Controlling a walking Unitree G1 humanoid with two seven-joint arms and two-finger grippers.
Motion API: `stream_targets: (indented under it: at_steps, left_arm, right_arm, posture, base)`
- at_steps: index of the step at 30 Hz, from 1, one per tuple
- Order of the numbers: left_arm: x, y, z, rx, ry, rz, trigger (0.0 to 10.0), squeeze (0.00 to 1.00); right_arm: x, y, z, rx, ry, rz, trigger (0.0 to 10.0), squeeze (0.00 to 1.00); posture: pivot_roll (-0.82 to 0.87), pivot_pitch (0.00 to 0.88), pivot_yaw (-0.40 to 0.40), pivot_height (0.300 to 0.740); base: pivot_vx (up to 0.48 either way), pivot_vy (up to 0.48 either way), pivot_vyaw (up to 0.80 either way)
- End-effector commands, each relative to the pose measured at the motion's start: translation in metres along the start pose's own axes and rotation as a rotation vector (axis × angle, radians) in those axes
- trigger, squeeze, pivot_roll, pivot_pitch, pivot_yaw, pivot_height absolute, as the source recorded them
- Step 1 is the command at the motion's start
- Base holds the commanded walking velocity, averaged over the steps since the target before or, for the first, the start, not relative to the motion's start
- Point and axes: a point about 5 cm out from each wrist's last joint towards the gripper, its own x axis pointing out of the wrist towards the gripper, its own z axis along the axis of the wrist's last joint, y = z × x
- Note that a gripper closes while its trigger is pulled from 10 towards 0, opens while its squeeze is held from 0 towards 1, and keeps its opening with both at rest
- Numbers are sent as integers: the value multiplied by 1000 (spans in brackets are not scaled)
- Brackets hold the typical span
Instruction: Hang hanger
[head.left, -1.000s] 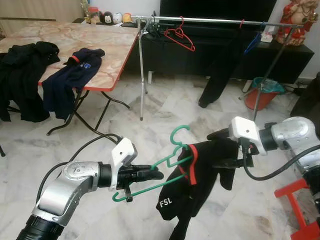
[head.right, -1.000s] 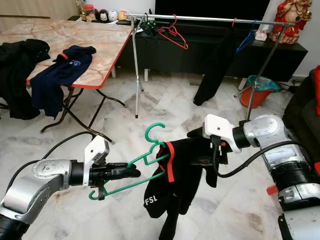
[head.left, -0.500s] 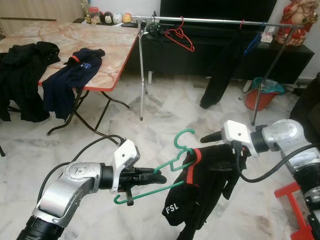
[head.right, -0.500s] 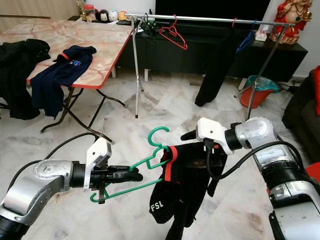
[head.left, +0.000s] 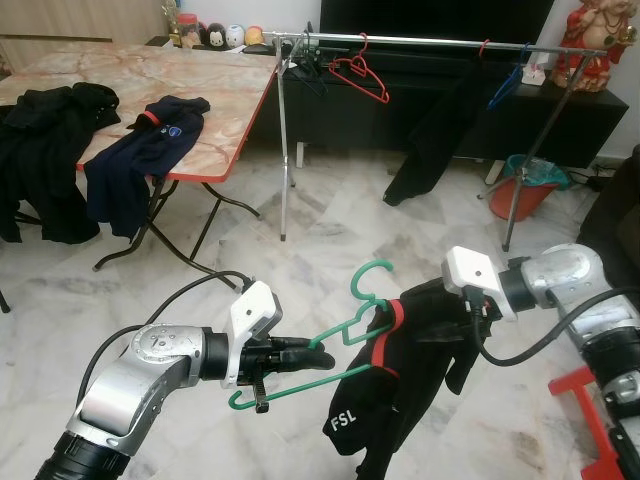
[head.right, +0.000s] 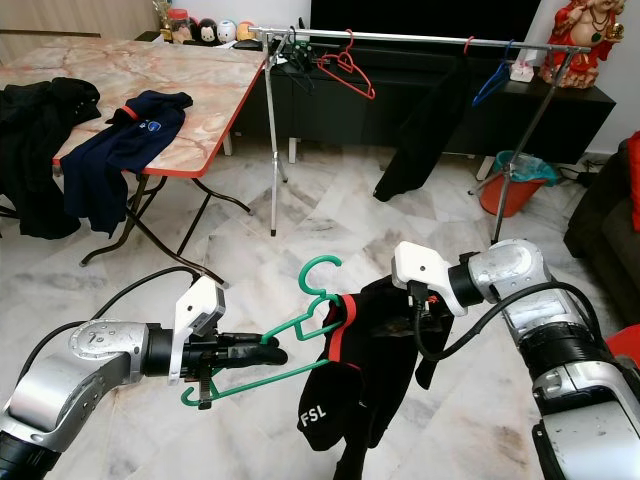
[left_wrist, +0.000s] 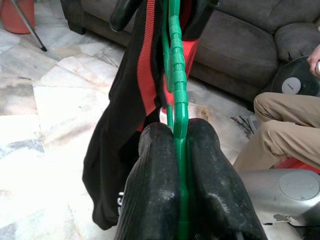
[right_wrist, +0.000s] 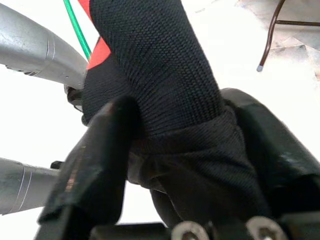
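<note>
A glossy green plastic hanger (head.left: 335, 335) carries a matt black knitted cloth garment (head.left: 400, 385) with red trim above a polished marble floor (head.left: 330, 230), near a shiny metal rail (head.left: 420, 40) and glossy marble-patterned table (head.left: 150, 80)

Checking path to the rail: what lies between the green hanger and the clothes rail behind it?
In the left eye view, bare marble floor lies between the green hanger and the clothes rail; a folding table stands off to the left.

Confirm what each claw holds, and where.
Left claw: green hanger, pinched at its left end. Right claw: black garment, not gripped, between its open fingers.
</note>
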Motion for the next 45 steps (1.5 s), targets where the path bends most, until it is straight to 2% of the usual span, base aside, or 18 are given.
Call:
stream_targets:
  at_steps: [1,14,41,42,45]
  left_arm:
    - [3,-3,9,28,-35,-27,10000,0]
    - [5,-2,11,47,-38,-37,10000,0]
    - [8,0,12,75,-17,-50,10000,0]
    - [8,0,12,73,-16,-56,10000,145]
    - [9,0,12,71,-16,-60,10000,145]
  right_arm:
    - [-1,-2,5,-12,-17,5,0,0]
    - [9,3,-1,37,-47,47,0,0]
    - [16,6,-1,43,-56,85,0,0]
    - [16,7,-1,42,-56,88,0,0]
    - [17,7,-1,42,-56,90,0,0]
  posture:
    - [137,0,-64,740]
    - [139,0,-59,740]
    - [142,0,-64,740]
    - [142,0,-63,740]
    - [143,0,-63,740]
  base:
    - [0,0,0]
    - [0,0,0]
    - [0,0,0]
    - [0,0,0]
    - [0,0,0]
